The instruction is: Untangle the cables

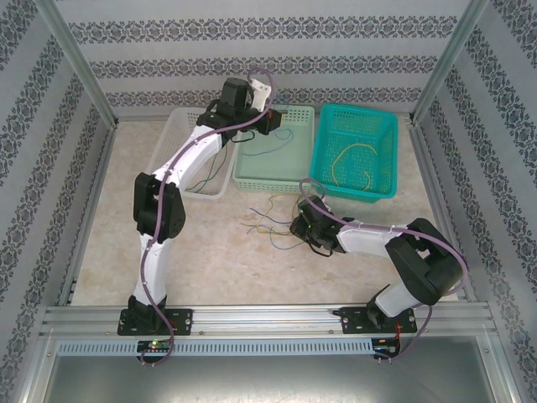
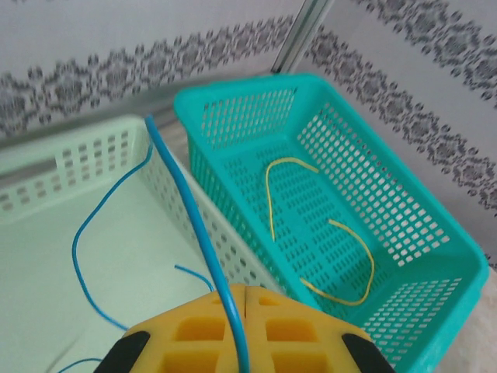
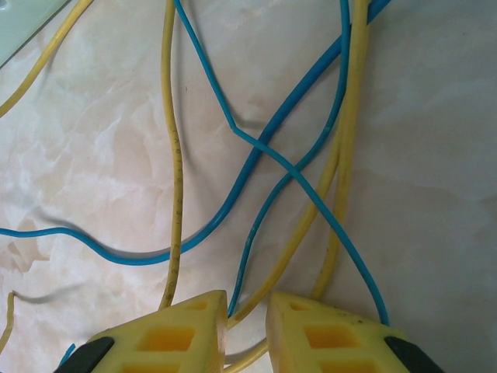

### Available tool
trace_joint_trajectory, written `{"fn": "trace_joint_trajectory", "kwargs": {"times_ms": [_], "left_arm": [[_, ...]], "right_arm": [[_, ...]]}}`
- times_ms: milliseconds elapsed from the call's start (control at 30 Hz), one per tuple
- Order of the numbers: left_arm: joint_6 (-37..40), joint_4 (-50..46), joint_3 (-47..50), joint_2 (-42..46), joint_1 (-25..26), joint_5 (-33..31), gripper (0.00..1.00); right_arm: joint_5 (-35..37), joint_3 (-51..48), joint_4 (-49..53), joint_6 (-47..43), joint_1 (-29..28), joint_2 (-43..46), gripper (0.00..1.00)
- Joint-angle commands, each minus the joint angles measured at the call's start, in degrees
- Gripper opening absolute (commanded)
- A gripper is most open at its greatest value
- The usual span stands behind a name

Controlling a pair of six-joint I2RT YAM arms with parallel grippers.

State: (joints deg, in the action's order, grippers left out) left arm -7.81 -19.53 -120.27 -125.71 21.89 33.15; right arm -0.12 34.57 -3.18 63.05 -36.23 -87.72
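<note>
- Yellow fingers (image 2: 194, 334) of the left gripper (image 2: 242, 294) fill the bottom of the left wrist view, pressed together on a blue cable (image 2: 194, 214).
- That strand is thin, smooth and bright blue. It runs almost straight from the pads up and to the left, along the wall where the two baskets meet.
- More blue wire curves loosely over the floor of the pale green basket (image 2: 62, 179); I cannot tell whether it is the same strand.
- Beside it, the teal basket (image 2: 365, 163) holds a yellow cable (image 2: 268, 194), bent into two open curves that lie roughly along the basket's length.
- From above, the left gripper (image 1: 273, 122) hangs over the pale green basket (image 1: 298, 180) at the far side of the table.
- In the right wrist view, the right gripper (image 3: 247, 307) stands with its jaws apart, low over the marbled table (image 3: 435, 155). A blue and a yellow strand pass into the gap, and neither is pinched.
- The remaining cables (image 1: 270, 222) lie in a loose tangle on the table, just in front of the baskets and beside the right gripper (image 1: 302, 225).
- Up close, the yellow strands run mostly lengthwise, away from the fingers. The blue ones slant across them and cross each other in an X near the middle.
</note>
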Motion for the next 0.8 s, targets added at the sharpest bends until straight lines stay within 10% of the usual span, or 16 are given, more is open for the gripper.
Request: {"fn": "trace_joint_trajectory", "kwargs": {"times_ms": [0,167,267,767], "left_arm": [[-2.9,-6.8,-1.6,-1.7,-0.3,-2.7,0.16],[-6.8,-14.9,-6.7,-6.9,-1.0,-3.0,0.57],[-8.2,-20.3,-11.3,-9.8,-1.2,-1.1,0.99],[-9.8,-9.5,6.5,9.0,-0.9,-2.8,1.00]], "right_arm": [[0.5,-1.1,8.4,-0.9,0.4,-2.4,0.25],[0.1,-0.4,9.0,-1.4,0.6,-2.4,0.27],[0.4,-0.5,9.6,-1.5,0.6,-1.5,0.28],[2.6,-3.1,13.5,-3.4,2.5,9.0,0.31]]}}
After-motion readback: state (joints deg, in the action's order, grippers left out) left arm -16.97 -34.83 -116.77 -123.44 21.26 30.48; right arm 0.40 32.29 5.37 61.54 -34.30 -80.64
